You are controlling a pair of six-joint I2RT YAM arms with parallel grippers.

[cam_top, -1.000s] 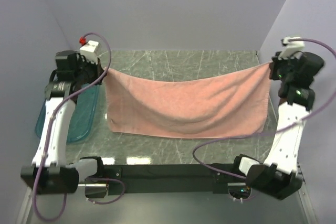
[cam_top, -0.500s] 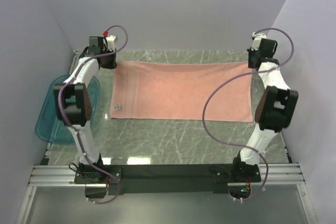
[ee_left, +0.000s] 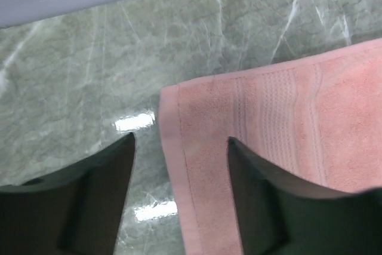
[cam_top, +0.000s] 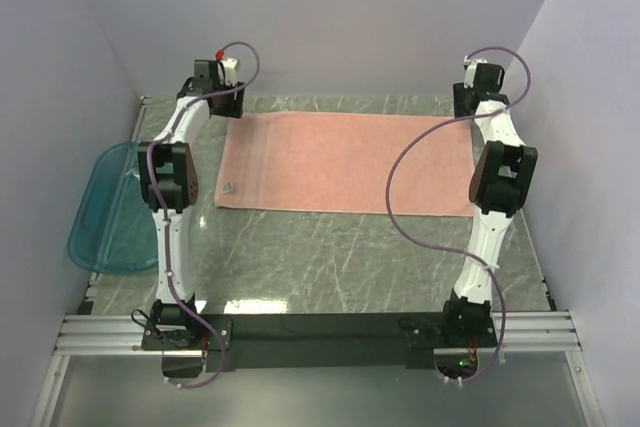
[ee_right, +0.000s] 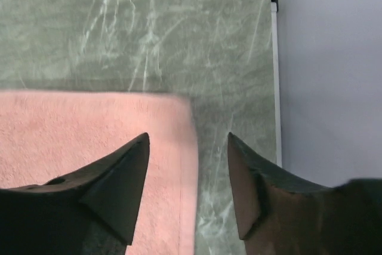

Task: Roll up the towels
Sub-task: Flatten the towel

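Note:
The salmon-pink towel (cam_top: pixel 350 162) lies spread flat across the far half of the marble table (cam_top: pixel 340 257), with its small white label (cam_top: pixel 229 188) near the front left corner. My left gripper (cam_top: pixel 226 107) hovers over the towel's far left corner, jaws apart and holding nothing. In the left wrist view the towel (ee_left: pixel 286 117) has its hemmed edge running between the spread fingers (ee_left: pixel 89 201) of that gripper (ee_left: pixel 180 138). My right gripper (cam_top: pixel 466 105) is open over the far right corner. In the right wrist view that gripper (ee_right: pixel 188 137) straddles the towel (ee_right: pixel 77 135) at its right edge.
A teal translucent tray (cam_top: pixel 100 217) hangs over the table's left edge beside the left arm. Purple walls close in at the back and both sides, near both wrists. A purple cable (cam_top: pixel 400 197) from the right arm loops above the towel's right part.
Both arms have carried the hanging towel toward the back wall and laid it flat. Both grippers, shut on its corners before, have opened and let go.

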